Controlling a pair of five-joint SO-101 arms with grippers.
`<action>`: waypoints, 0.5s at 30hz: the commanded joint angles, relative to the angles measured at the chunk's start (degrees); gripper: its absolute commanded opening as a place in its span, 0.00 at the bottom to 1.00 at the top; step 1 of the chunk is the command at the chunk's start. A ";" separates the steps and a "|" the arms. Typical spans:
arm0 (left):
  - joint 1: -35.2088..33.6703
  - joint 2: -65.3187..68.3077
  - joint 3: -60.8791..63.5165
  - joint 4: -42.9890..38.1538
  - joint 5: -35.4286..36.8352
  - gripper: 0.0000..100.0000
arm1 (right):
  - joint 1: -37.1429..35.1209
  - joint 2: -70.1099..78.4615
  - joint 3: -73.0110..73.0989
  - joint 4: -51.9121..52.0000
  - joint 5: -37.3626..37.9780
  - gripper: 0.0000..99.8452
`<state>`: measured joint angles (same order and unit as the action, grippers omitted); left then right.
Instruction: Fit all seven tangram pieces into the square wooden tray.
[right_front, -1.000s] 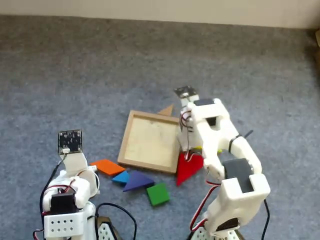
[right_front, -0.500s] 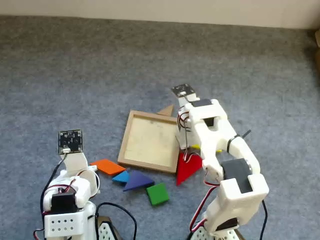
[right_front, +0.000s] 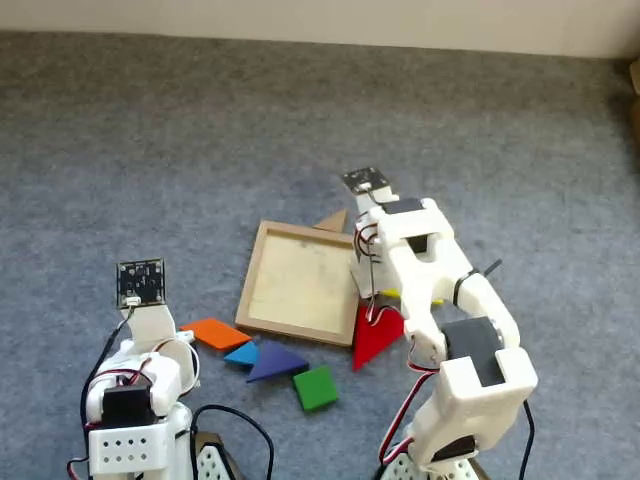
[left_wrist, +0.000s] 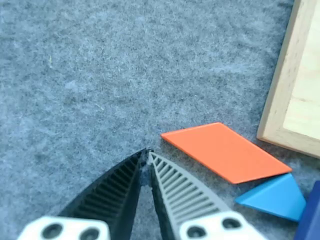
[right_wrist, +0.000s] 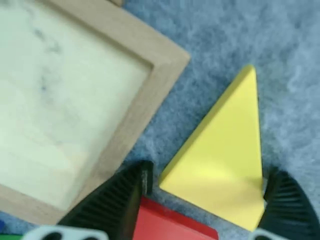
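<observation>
The right hand (right_wrist: 209, 177) is spread open, one finger on each side of the yellow triangle (right_wrist: 225, 165). It spans the broad end of the piece, and the narrow tip points away from the hand. Nothing is gripped yet, and I cannot tell whether either finger touches the piece. The triangle lies flat on the grey surface (right_front: 150, 150), just outside the square wooden tray (right_wrist: 145, 107). The edge of the triangle that faces the tray runs roughly along the tray's rim, with a strip of surface between them.

The coming move, as I judge it, turns on this: the tray is close on one side of the hand, so a short lift and carry over the rim should do once the fingers close.

The tray holds nothing; its floor is bare wood. The red triangle (right_front: 378, 335) sits at the tray's corner, just beside the yellow one. The tan triangle (right_front: 333, 220) lies against the tray's far edge. Along the near edge lie the orange parallelogram (left_wrist: 225, 152), the light-blue triangle (left_wrist: 272, 197), the purple triangle (right_front: 275, 362) and the green square (right_front: 316, 387).

The left hand (left_wrist: 148, 156) is clenched on nothing, low over the surface near the orange parallelogram and apart from the tray.
</observation>
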<state>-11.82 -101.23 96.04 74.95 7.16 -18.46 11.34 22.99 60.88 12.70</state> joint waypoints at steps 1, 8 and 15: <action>0.57 -3.03 1.10 0.26 -0.53 0.01 | -0.13 -0.22 -2.95 -2.24 0.18 0.25; 0.57 -3.03 1.10 0.26 -0.53 0.01 | -0.13 -0.22 -2.86 -1.89 0.26 0.22; 0.57 -3.03 1.10 0.26 -0.53 0.01 | 0.31 -0.75 -3.30 -0.22 0.26 0.22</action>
<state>-11.82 -101.23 96.04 74.95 7.16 -18.37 11.25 22.90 60.53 12.70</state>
